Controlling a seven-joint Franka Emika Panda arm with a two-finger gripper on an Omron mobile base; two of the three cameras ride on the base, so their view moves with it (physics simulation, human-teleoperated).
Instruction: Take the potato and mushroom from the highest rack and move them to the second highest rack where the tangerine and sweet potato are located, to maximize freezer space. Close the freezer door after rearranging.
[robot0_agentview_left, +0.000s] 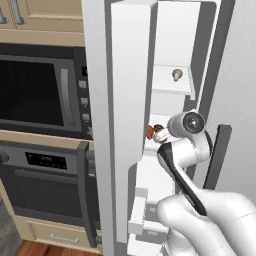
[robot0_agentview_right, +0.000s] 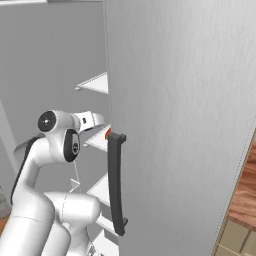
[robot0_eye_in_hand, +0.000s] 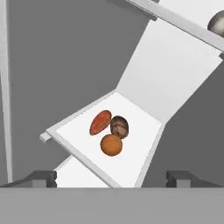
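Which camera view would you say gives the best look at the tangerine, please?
The hand view: the tangerine lies fully visible on its white shelf, touching the brown potato beside the sweet potato. In the left base view the arm hides that spot; the right base view shows an orange sliver behind the door handle.

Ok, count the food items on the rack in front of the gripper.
3, clustered together: the sweet potato at left, a brown potato beside it, the tangerine nearest the rack's front edge. Nothing appears hidden.

A black glass-fronted upper wall oven (robot0_agentview_left: 37, 92) sits in tan wood cabinetry (robot0_agentview_left: 45, 35), and below it a second black oven (robot0_agentview_left: 47, 187) carries a dark horizontal bar handle (robot0_agentview_left: 82, 190). A reddish wood countertop shows at the right edge of the right base view.
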